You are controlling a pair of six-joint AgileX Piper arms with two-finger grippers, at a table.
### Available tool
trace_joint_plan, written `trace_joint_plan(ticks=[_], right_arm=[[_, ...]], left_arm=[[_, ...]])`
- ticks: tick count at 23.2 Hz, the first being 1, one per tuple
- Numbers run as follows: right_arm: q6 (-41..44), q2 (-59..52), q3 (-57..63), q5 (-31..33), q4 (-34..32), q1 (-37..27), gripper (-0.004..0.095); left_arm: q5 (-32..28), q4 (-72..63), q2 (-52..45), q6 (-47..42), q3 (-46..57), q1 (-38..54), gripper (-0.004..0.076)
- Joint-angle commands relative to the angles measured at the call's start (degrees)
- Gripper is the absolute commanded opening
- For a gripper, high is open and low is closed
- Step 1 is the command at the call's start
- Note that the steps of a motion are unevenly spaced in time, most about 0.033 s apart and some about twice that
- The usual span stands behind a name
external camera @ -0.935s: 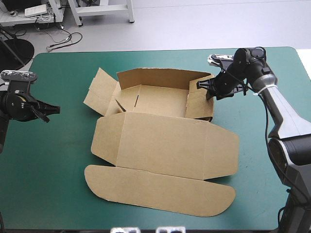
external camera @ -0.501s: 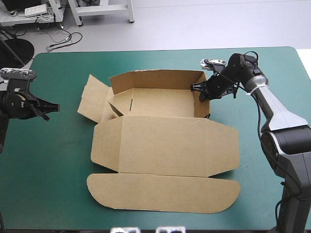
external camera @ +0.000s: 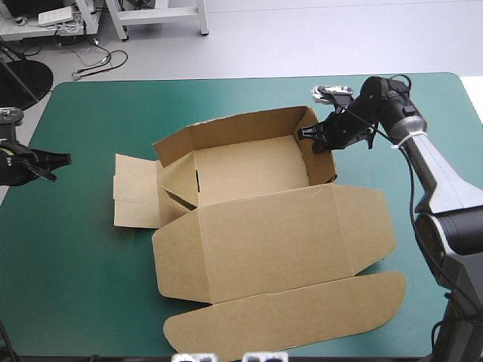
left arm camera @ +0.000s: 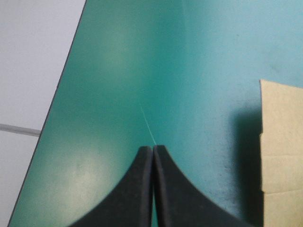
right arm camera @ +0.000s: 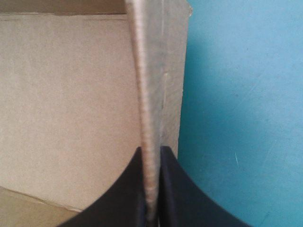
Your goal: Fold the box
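Note:
The brown box [external camera: 249, 204] lies mid-table as an open tray, its far and right walls raised and its big lid [external camera: 287, 249] flat toward the near edge. A loose flap [external camera: 134, 190] lies flat on its left side. My right gripper [external camera: 311, 136] is shut on the box at the top edge of the right wall; in the right wrist view that wall's edge [right arm camera: 150, 118] runs up between my fingers [right arm camera: 152, 189]. My left gripper [external camera: 62, 158] hovers at the table's left edge, shut and empty. In the left wrist view the flap's edge [left arm camera: 281, 142] shows to the right of its fingers [left arm camera: 152, 156].
Teal-green cover [external camera: 83, 279] surrounds the box. The lid's rounded tongue [external camera: 302, 317] reaches close to the table's near edge. Beyond the far edge, cables lie on the floor and a white stand's legs rise.
The right gripper has dragged the box round, swinging its near part to the right; the left flap now lies flat. The left gripper has drawn back toward the table's left edge.

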Motion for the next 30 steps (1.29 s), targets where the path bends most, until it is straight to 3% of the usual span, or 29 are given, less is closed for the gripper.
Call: trace_joint_plan(ticks=[1,9,13,19,24,30], right_arm=[[-1.0,-11.1,-1.7,-0.1,2.7,-0.5,-0.0015],[-0.5,-25.9,-1.7,0.2,4.0,-4.1,-0.0015],[-2.9,-31.8,-1.7,2.7,11.3,-12.0,-0.0015],[-7.1,-36.5,-1.7,4.9,21.4,-19.9,-0.0015],[-8.0,-37.5,-1.7,4.9,23.5,-20.9,-0.0015],[-8.6,-37.5,-1.7,4.9,25.5,-20.9,-0.0015]], left_arm=[[-3.1,-6.6,-1.5,1.7,-1.9,3.6,-0.0008],[-5.3,-9.9,-1.5,3.1,-1.9,4.1,-0.0008],[-8.3,-13.2,-1.4,3.5,-1.9,4.1,-0.0008],[-6.9,-36.8,0.6,16.1,-1.9,4.1,-0.0008],[-1.4,-62.8,2.1,29.4,-1.9,4.1,-0.0009],[9.2,-79.7,2.1,36.7,-1.9,4.0,-0.001]])
